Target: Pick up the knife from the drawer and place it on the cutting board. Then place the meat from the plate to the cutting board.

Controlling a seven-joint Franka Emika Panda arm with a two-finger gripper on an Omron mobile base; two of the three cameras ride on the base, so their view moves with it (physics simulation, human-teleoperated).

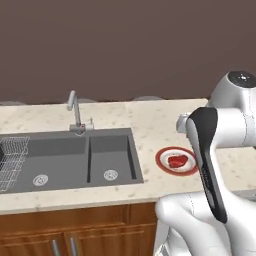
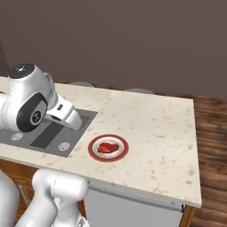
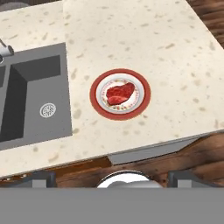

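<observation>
Speckled beige counter w/ grey double sink (image 1: 75,157) at left. Meat (image 3: 120,94) sits on red-rimmed plate (image 3: 97,106) near the front edge, reachable. I've parked the gripper (image 3: 112,176) high above; tips well apart, holding nothing.

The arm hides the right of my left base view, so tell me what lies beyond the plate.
Observer: In the right base view, the counter carries on past the plate to its far end, with dark wooden floor beyond it.
Operator: Report the claw.
Observer: In the hand view, the claw looks down on the plate from above. Its fingertips are wide apart with nothing between them.
Operator: Say what's under the counter edge there.
Observer: A pale grey panel sits below the edge in front of the plate, not brown cabinet wood.
</observation>
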